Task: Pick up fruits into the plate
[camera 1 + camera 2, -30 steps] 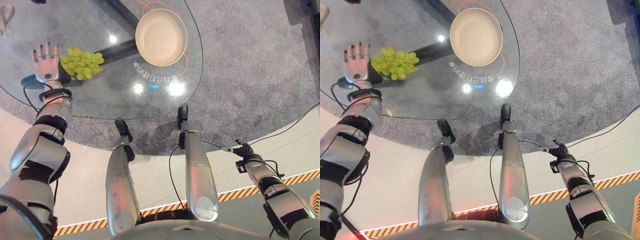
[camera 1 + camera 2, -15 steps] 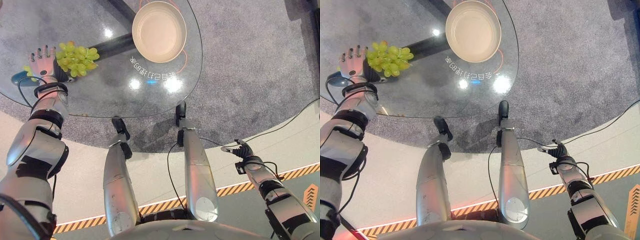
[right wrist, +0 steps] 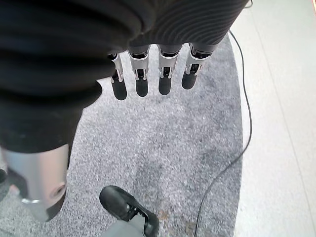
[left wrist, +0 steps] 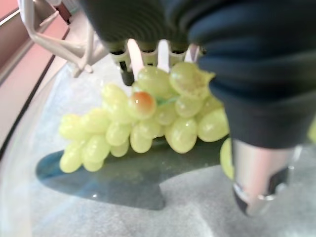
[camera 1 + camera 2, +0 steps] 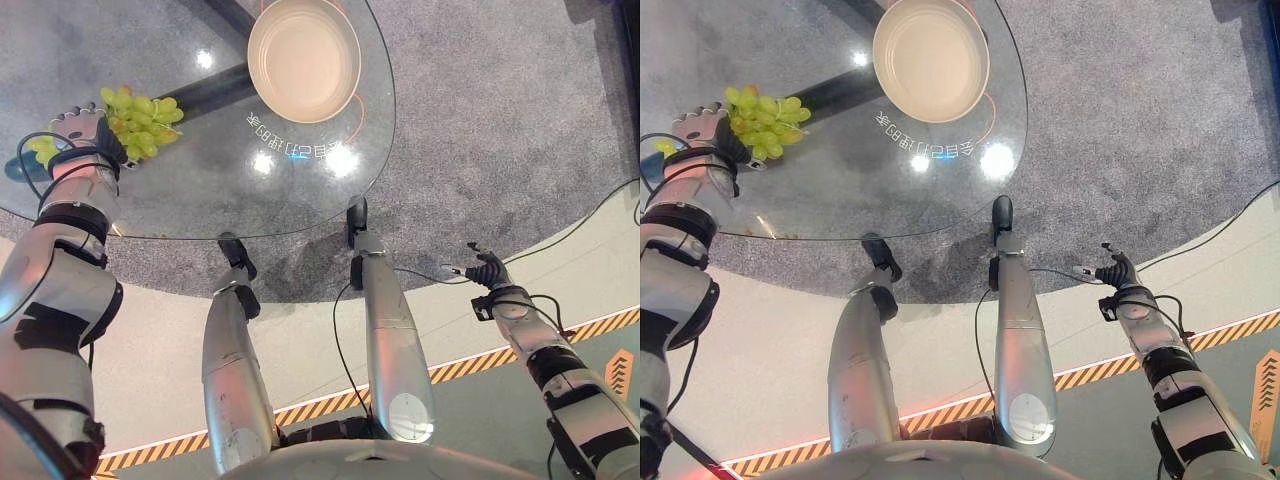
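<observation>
A bunch of green grapes [image 5: 140, 112] lies on the round glass table [image 5: 200, 205] at its left side. My left hand [image 5: 80, 128] is at the bunch's left end. In the left wrist view its fingers [image 4: 129, 64] stand open at the far side of the grapes [image 4: 148, 123] and its thumb [image 4: 256, 168] is at the near side. A beige plate [image 5: 303, 60] stands empty at the table's far middle, well to the right of the grapes. My right hand [image 5: 488, 272] hangs open low at the right over the floor, its fingers [image 3: 141, 79] relaxed.
A few loose green grapes [image 5: 40, 146] lie just left of my left hand. A dark table leg [image 5: 205, 88] runs under the glass between grapes and plate. Grey carpet [image 5: 480, 120] surrounds the table. A white rack [image 4: 54, 34] stands beyond the grapes.
My left hand's fingers, straight beside the bunch a second ago, have come down at the grapes, still open. The whole picture has shifted, so the camera moved. The right hand stays hanging.
</observation>
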You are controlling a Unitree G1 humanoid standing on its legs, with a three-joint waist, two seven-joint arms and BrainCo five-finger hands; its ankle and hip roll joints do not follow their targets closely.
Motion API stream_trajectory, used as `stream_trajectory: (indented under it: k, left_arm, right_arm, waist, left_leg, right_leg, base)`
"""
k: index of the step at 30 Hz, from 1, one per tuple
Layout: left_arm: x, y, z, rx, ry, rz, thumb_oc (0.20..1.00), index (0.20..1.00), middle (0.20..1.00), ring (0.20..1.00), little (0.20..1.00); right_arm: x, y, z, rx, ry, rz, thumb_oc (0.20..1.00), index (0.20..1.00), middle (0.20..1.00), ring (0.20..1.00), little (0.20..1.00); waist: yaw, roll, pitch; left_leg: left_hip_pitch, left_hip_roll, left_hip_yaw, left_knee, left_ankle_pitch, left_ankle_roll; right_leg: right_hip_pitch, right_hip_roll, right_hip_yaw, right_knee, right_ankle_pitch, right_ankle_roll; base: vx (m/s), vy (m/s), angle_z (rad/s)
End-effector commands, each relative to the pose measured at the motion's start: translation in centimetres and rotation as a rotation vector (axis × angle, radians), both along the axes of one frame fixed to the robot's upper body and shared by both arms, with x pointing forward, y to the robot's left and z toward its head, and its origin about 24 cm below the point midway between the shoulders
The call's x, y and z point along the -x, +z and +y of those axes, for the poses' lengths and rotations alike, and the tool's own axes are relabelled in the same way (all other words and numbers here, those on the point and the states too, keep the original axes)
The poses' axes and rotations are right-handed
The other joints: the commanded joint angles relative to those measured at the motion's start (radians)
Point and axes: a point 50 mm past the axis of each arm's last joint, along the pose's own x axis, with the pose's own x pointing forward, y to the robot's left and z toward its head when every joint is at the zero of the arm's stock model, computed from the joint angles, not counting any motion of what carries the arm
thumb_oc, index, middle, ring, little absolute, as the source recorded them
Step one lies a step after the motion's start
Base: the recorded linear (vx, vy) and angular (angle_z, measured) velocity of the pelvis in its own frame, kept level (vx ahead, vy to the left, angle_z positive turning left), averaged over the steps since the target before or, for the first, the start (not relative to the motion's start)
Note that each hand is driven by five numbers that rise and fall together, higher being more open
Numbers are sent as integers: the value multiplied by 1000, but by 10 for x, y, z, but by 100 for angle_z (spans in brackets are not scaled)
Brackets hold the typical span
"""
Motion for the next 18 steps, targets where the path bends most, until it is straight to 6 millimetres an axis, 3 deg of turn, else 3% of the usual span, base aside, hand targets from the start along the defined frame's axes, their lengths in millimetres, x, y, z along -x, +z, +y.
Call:
stream_trajectory:
  k: [1,6,7,8,9,18]
  left_arm:
    - [28,-38,32,-45,151,145,1000,1000,1000,1000,1000]
    - [32,-36,38,-95,193,143,1000,1000,1000,1000,1000]
    - [33,-36,39,-94,198,147,802,802,802,802,802]
    - [33,-37,39,-92,204,151,285,285,285,285,285]
    - [34,-39,39,-96,202,150,200,200,200,200,200]
    - [35,-50,35,-129,181,133,200,200,200,200,200]
  right_arm:
    - [25,-7,-26,40,-65,55,1000,1000,1000,1000,1000]
    - [27,-7,-28,43,-74,52,1000,1000,1000,1000,1000]
    - [27,-7,-29,43,-77,49,1000,1000,1000,1000,1000]
    - [27,-7,-30,43,-79,45,1000,1000,1000,1000,1000]
    - [27,-6,-30,45,-78,37,1000,1000,1000,1000,1000]
    - [15,7,-23,33,-60,-52,1000,1000,1000,1000,1000]
  waist:
    - [-7,-31,-18]
    - [-8,-39,-18]
    - [-9,-40,-18]
    - [-10,-41,-18]
    - [-10,-43,-18]
    - [-2,-58,-18]
  left_leg:
    - [-58,-83,13,97,-93,25]
    - [-61,-81,12,98,-89,23]
    - [-62,-80,12,98,-89,23]
    - [-64,-80,11,98,-89,23]
    - [-66,-82,10,97,-88,23]
    - [-66,-85,3,75,-76,20]
  right_leg:
    - [3,87,-29,7,-25,-27]
    - [2,91,-31,8,-23,-29]
    - [1,92,-31,9,-23,-29]
    - [-1,94,-31,11,-23,-29]
    - [-2,96,-30,10,-22,-30]
    - [2,107,-35,-3,-17,-29]
  base:
    - [0,0,0]
    - [0,0,0]
    - [0,0,0]
    - [0,0,0]
    - [0,0,0]
    - [0,0,0]
